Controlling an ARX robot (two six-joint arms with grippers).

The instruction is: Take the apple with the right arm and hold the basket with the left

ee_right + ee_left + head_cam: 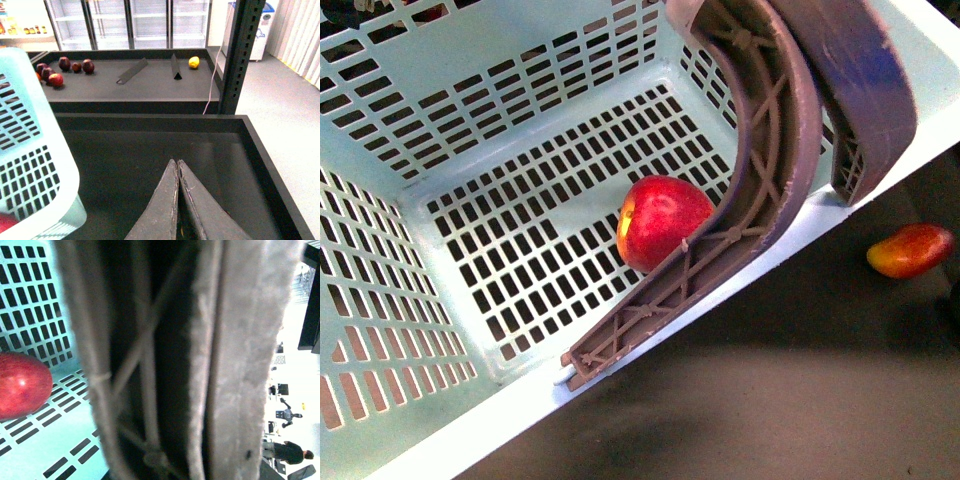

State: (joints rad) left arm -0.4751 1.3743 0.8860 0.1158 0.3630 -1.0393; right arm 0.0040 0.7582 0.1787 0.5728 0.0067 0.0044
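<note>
Apple point(662, 222) lying on basket point(470, 440) floor against left end effector's finger point(760, 180), beside and apart from right end effector point(176, 165), which is pressed together and empty; pick judged done, left end effector partly seen, grip state untellable.

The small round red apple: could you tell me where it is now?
In the front view the apple lies on the slotted floor of the light turquoise plastic basket, right of centre, partly behind the left gripper's brown ribbed finger.
</note>
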